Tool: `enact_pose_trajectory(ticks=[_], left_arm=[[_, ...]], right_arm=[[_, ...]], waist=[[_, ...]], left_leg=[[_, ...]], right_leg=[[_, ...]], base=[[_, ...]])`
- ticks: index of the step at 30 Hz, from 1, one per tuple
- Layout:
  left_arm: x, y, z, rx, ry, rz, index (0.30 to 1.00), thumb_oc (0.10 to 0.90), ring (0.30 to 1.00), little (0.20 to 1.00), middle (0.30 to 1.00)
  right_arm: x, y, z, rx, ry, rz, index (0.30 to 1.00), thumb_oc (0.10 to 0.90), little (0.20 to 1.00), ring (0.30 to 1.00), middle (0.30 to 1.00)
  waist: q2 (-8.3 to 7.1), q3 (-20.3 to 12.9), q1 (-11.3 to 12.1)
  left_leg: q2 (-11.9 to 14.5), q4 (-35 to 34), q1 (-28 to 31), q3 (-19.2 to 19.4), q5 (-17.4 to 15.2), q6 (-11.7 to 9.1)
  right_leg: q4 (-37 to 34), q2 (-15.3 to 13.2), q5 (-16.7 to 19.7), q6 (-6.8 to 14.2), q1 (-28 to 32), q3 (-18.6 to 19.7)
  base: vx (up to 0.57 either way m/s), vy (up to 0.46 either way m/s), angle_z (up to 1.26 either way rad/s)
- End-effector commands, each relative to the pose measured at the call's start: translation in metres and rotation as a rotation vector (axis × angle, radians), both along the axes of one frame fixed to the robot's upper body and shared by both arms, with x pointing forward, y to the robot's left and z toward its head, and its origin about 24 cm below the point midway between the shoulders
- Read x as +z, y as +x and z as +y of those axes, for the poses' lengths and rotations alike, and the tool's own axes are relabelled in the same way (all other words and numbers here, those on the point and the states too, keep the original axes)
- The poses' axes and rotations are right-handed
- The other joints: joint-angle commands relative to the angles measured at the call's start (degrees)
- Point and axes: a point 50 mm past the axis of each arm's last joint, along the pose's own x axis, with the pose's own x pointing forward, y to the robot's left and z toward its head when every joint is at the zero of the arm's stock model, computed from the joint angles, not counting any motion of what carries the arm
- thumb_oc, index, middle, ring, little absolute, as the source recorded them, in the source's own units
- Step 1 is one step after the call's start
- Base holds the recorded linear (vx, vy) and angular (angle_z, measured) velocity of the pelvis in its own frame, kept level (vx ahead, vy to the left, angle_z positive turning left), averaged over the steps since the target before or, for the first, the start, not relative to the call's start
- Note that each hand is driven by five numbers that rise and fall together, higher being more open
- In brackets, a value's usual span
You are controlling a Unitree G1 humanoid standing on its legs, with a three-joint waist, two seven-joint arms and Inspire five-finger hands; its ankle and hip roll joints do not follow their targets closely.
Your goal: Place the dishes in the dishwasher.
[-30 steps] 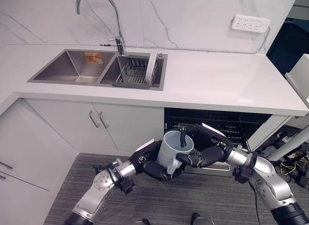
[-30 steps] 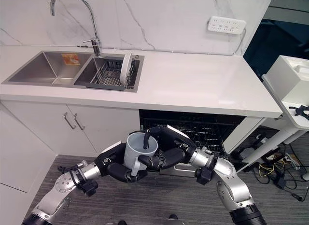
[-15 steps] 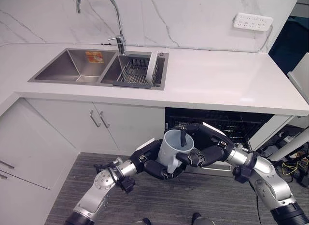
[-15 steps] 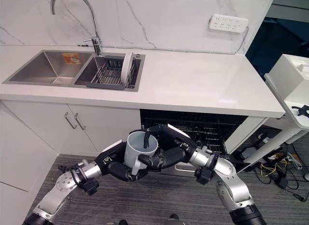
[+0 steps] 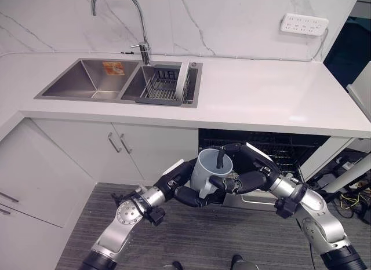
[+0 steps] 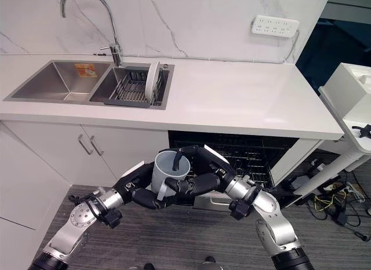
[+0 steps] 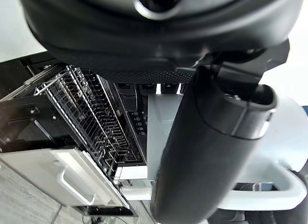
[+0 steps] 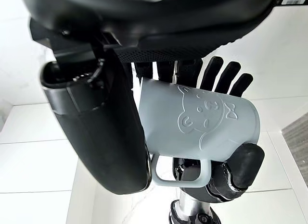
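A pale grey-blue mug (image 5: 206,172) (image 8: 202,122) hangs upright between both hands, just in front of the open dishwasher (image 5: 272,147). My left hand (image 5: 181,192) cups it from below and from the left, with its fingers opened out behind the mug. From the right, my right hand (image 5: 253,172) grips the mug with a finger hooked inside the rim and its thumb outside by the handle. The dishwasher's wire rack (image 7: 82,116) stands empty behind the mug.
A white plate (image 5: 182,81) stands in the drying rack (image 5: 159,90) in the right sink basin, to the right of the faucet (image 5: 142,47). White cabinet doors (image 5: 116,148) lie left of the dishwasher. A white stand (image 6: 353,93) is at the far right.
Both hands have carried the mug a little closer to the dishwasher opening. The left arm has stretched further forward.
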Motion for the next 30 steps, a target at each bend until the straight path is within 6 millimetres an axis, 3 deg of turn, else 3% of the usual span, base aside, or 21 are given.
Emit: enact_pose_trajectory(ticks=[1,7,14,30], left_arm=[[0.057,0.018,0.002,0.045,-0.071,-0.289,0.9,0.8,0.9,0.9,0.9],[0.058,0.018,0.008,0.086,-0.063,-0.297,0.9,0.8,0.9,0.9,0.9],[0.056,0.018,0.014,0.154,-0.064,-0.304,0.9,0.8,0.9,0.9,0.9],[0.045,0.008,0.029,0.208,0.01,-0.297,0.9,0.8,0.9,0.9,0.9]], right_arm=[[0.055,-0.004,-0.007,-0.056,0.116,-0.318,0.3,0.4,0.3,0.3,0.3],[0.062,-0.003,-0.025,-0.186,0.131,-0.366,0.3,0.4,0.3,0.3,0.3],[0.064,-0.004,-0.048,-0.467,0.203,-0.413,0.3,0.4,0.3,0.3,0.3],[0.043,-0.003,-0.085,-0.888,0.102,-0.389,0.3,0.4,0.3,0.3,0.3]], waist=[[0.09,-2.7,-0.4],[0.18,-2.7,-0.7],[0.59,-2.7,-1.8],[1.04,-2.0,-2.3]], left_leg=[[2.8,0.4,1.4,-7.3,-4.3,-2.6],[3.0,0.4,1.4,-7.1,-4.3,-2.6],[3.3,0.4,1.4,-6.4,-4.4,-2.7],[4.0,0.4,2.4,-5.0,-4.5,-2.9]], right_leg=[[4.9,-0.1,-7.7,2.7,1.8,-0.7],[4.9,0.1,-7.7,2.7,1.7,-0.6],[4.9,0.6,-7.8,2.6,1.3,0.2],[4.9,1.4,-7.9,2.1,1.7,1.0]], base=[[-0.01,0.002,0.09],[0.0,0.001,0.05],[0.0,0.004,0.0],[0.03,0.009,-0.06]])
